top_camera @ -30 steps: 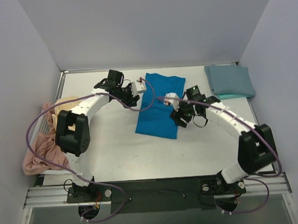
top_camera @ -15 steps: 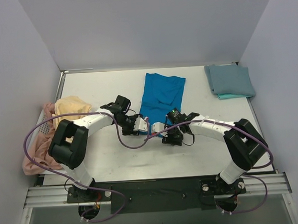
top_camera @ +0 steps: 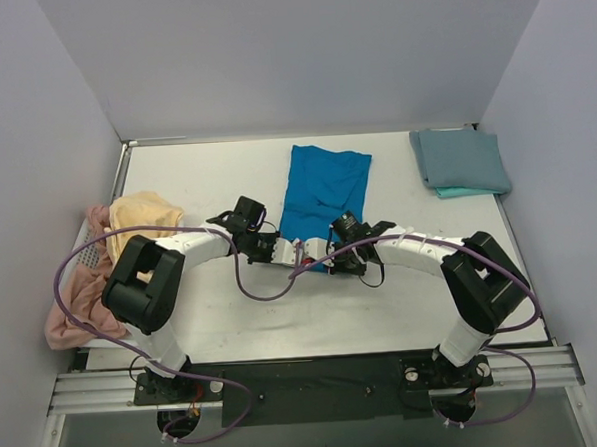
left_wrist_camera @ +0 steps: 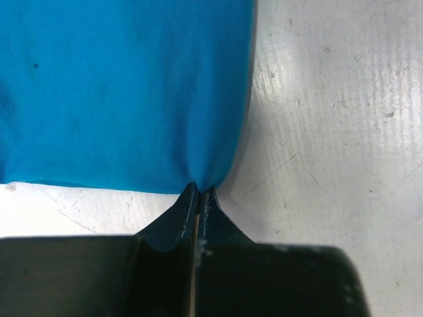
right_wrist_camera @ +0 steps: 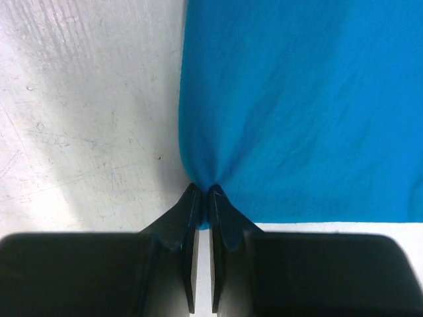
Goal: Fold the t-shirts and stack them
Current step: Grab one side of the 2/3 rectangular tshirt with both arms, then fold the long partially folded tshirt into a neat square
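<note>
Inward, left gripper [left_wrist_camera: 199, 193], right gripper [right_wrist_camera: 203, 191] pinch blue t-shirt [top_camera: 324, 190]; wrists seemingly low.

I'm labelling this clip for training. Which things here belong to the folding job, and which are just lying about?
Job: blue t-shirt, its near corners pinched by left gripper and right gripper; folded teal t-shirt; yellow-orange t-shirt; pink t-shirt.
Lying about: nothing else loose; only the table.

Bare table [top_camera: 196, 179] lies open left of the blue shirt [top_camera: 322, 187]; teal shirt [top_camera: 461, 162] fills far-right corner.
</note>
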Robot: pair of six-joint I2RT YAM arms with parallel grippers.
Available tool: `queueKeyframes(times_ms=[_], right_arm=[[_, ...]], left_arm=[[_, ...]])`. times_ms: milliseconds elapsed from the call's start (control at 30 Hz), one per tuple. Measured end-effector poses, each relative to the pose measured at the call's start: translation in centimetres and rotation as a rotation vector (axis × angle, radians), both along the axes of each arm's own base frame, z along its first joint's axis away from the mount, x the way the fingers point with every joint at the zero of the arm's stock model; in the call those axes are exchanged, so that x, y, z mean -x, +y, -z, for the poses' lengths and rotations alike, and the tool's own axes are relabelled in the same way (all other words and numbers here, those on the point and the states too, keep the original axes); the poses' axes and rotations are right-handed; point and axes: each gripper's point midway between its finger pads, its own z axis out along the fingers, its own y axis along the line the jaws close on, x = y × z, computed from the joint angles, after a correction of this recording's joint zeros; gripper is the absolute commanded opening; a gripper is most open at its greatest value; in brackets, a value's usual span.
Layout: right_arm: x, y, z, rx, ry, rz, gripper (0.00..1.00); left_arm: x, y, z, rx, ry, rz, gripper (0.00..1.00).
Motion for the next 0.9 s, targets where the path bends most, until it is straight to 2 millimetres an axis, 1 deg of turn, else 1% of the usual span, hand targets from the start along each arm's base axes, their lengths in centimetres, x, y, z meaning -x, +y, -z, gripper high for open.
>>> queueKeyframes(times_ms=[133,233,300,367,400,467,600,667,733,767,800,867,900], right_arm=[[0.0,-0.1,-0.1,0.003,0.001,0.0,0.0],[0.7,0.0,-0.3,-0.012,0.029,0.0,0.0],[1.6,0.2,-1.2,-0.041,0.054,-0.005,0.0],[2.7,0.5,-2.6,-0.08,0.073,-0.016,0.0],[3.2,0.6,-3.2,-0.097,0.082,-0.021,0.0],[4.9,0.9,-4.7,-0.13,0.107,-0.042,0.0],[9.7,1.8,-7.8,-0.196,0.165,-0.124,0.0],[12.3,2.2,-9.3,-0.233,0.198,-0.164,0.0],[15.0,2.4,-10.7,-0.272,0.24,-0.196,0.0],[16.0,2.4,-11.3,-0.289,0.259,-0.205,0.0],[17.1,2.3,-11.9,-0.31,0.285,-0.208,0.0],[18.8,2.2,-13.1,-0.355,0.326,-0.203,0.0],[19.3,2.1,-13.6,-0.372,0.34,-0.194,0.0]], left_arm=[[0.0,0.1,-0.1,-0.009,0.009,-0.012,0.0],[0.5,0.3,-0.8,-0.026,0.067,-0.036,0.0],[0.9,0.3,-1.7,-0.031,0.108,-0.052,0.0],[1.9,0.6,-2.8,-0.031,0.15,-0.067,0.0],[2.7,0.8,-3.5,-0.031,0.171,-0.07,0.0],[4.7,1.3,-5.0,-0.031,0.211,-0.07,0.0],[9.2,2.4,-8.5,-0.014,0.258,-0.039,0.0],[12.1,3.0,-10.1,-0.01,0.283,-0.008,0.0],[15.6,3.4,-11.7,-0.002,0.311,0.044,0.0],[16.7,3.5,-12.3,0.003,0.319,0.065,0.0],[18.3,3.6,-13.0,0.013,0.334,0.089,0.0],[20.3,3.8,-14.3,0.044,0.359,0.1,0.0],[21.0,3.9,-14.9,0.064,0.372,0.086,0.0]])
